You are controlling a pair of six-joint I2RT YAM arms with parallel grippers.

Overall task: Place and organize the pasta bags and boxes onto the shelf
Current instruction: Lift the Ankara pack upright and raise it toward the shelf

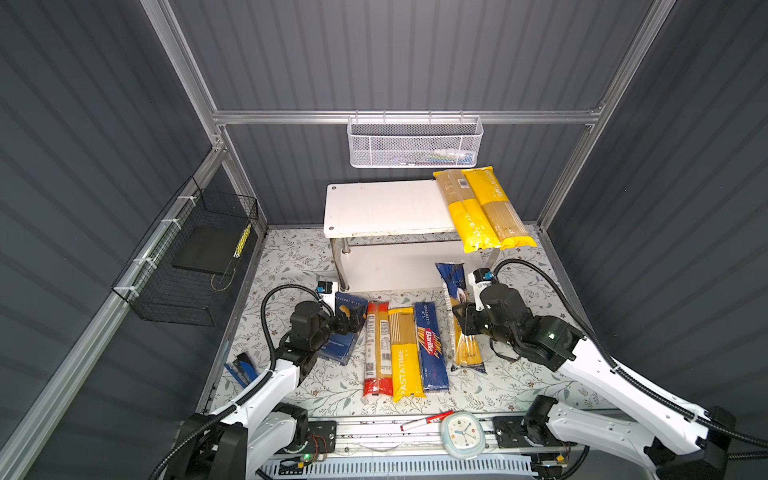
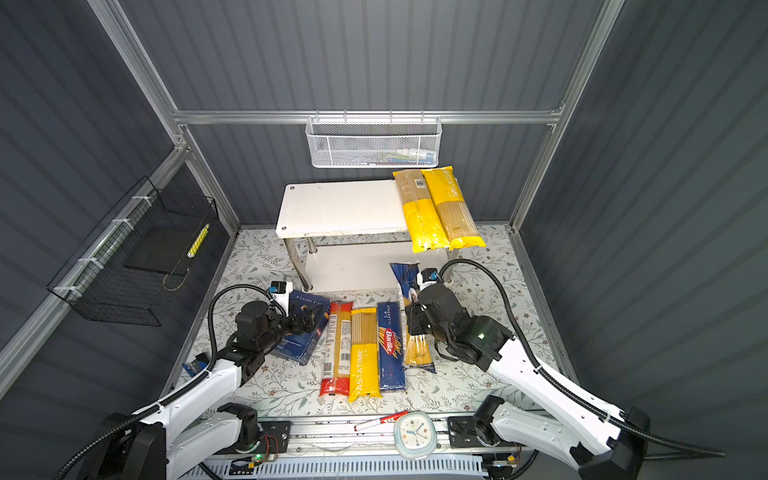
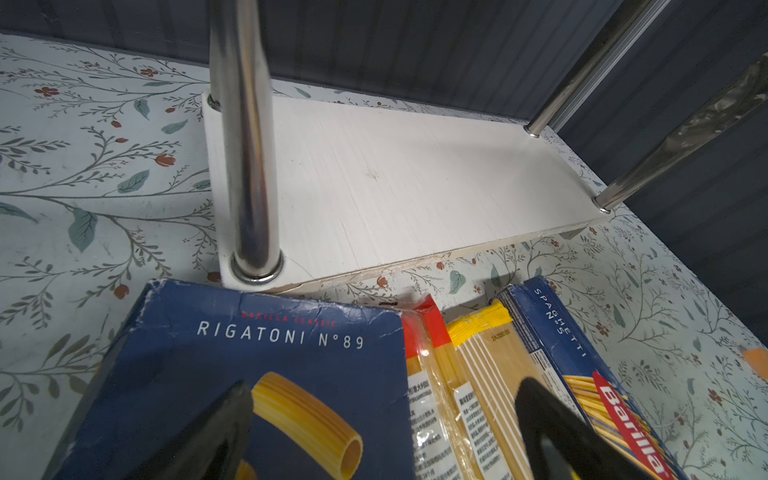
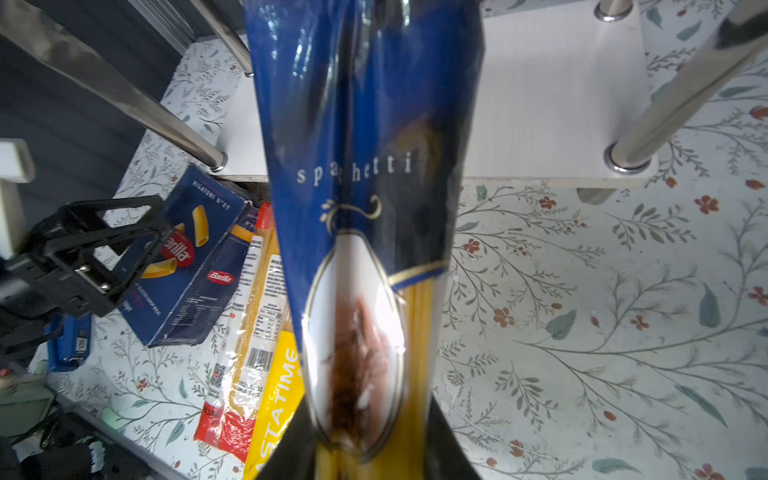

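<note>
The right end effector (image 1: 464, 320) is clenched on a blue-and-yellow spaghetti bag (image 4: 365, 166) toward the 3 o'clock side of the floral-patterned bench (image 1: 519, 374). Its fingers are visible on either side of the wrapper in the wrist view, and its black housing covers the bag's middle in both top views. The left end effector (image 1: 351, 322), jaws spread, hovers over the Barilla rigatoni box (image 1: 337, 351), masking part of its face. A red-ended clear bag (image 1: 377, 345), a PASTATIME bag (image 1: 405, 357) and a Barilla spaghetti box (image 1: 431, 345) lie side by side at 6 o'clock of the shelf (image 1: 382, 208). Two more PASTATIME bags (image 1: 469, 212) rest on the 3 o'clock end of its top board, overhanging the front edge. The contents of the white mesh basket (image 1: 415, 143) at 12 o'clock are hard to make out. Dark ribbed walls (image 1: 415, 54) enclose the cell.
</note>
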